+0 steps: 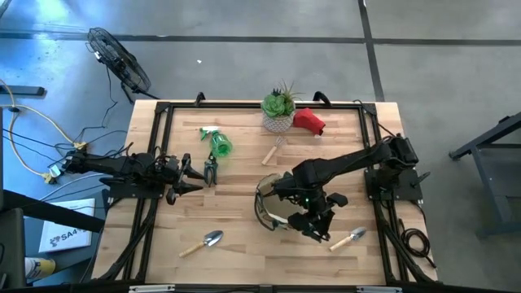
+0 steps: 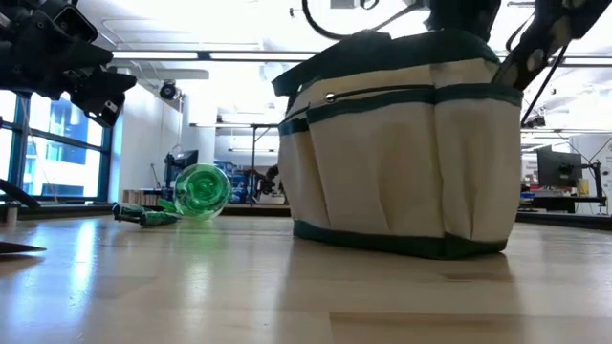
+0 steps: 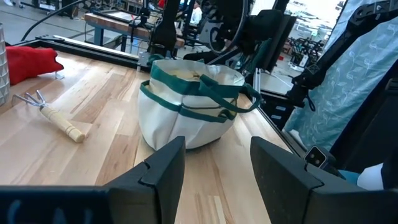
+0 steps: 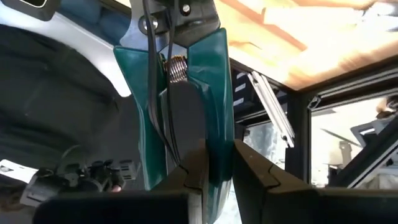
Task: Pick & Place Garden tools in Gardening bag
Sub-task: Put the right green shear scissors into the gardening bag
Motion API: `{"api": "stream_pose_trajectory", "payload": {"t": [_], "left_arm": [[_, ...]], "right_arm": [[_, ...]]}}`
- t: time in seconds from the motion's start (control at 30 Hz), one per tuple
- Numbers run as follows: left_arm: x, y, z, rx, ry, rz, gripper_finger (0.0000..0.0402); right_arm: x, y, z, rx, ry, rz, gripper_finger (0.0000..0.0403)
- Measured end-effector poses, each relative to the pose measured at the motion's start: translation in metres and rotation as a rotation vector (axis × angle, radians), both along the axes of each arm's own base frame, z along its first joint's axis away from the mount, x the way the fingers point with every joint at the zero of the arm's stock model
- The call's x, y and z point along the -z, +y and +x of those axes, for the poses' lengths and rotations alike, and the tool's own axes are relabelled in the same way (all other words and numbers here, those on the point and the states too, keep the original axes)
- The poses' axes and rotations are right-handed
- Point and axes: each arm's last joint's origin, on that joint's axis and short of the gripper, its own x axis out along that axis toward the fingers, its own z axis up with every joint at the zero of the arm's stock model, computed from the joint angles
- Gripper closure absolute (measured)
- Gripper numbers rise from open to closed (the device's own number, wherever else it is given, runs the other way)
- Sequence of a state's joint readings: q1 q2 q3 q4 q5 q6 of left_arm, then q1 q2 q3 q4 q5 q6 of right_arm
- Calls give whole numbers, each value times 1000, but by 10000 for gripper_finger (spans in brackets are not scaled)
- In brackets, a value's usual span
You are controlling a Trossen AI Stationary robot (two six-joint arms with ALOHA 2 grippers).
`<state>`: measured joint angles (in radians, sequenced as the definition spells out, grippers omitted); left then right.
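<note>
Pruners [image 4: 186, 106] with teal handles are clamped between the fingers of the right gripper [image 4: 211, 163], just above the gardening bag [image 1: 269, 203]. Left gripper [image 3: 214, 163] waits at the left side, fingers apart.

Wooden table [image 1: 244, 175] bearing bag [image 1: 273, 203], spray bottle [image 1: 218, 142], pruners [image 1: 210, 168], two trowels [image 1: 203, 242] [image 1: 348, 238], small rake [image 1: 273, 150], red item [image 1: 309, 120], potted plant [image 1: 278, 110].

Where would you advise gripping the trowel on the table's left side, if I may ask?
Take the trowel by its wooden handle, from straight above, jaws across it: it lies flat, and the handle is slim and straight, unlike the broad blade.
</note>
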<state>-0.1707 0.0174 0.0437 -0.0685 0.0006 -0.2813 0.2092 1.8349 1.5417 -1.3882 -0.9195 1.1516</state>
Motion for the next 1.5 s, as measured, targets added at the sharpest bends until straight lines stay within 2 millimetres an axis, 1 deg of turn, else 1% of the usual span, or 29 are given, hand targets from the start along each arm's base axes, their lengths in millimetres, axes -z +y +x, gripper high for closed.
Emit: {"api": "stream_pose_trajectory", "payload": {"t": [0.37,0.73,0.87,0.93,1.07,1.17,1.27,1.37,1.43,1.5], "left_arm": [[0,0,0,2,-4,22,222],[0,0,0,13,-3,22,222],[0,0,0,9,-6,30,222],[-1,1,0,-20,-22,70,222],[-6,3,1,-102,-107,150,222],[-14,3,0,-126,-184,146,222],[-13,5,3,-176,-146,132,222],[-11,4,8,-182,-100,126,222],[-18,4,12,-195,-64,99,222],[-31,3,17,-200,-43,92,222]], "right_arm": [[1,-23,5,53,-3,6,367],[0,-37,7,95,3,46,367],[-1,-38,7,120,27,92,367],[-1,-37,7,121,30,105,367],[-1,-36,7,122,37,104,367],[-1,-36,7,122,37,98,367],[-1,-36,7,123,38,98,367],[-1,-36,7,123,38,99,367],[-1,-36,7,123,37,99,367],[-1,-36,7,122,36,98,367]]}}
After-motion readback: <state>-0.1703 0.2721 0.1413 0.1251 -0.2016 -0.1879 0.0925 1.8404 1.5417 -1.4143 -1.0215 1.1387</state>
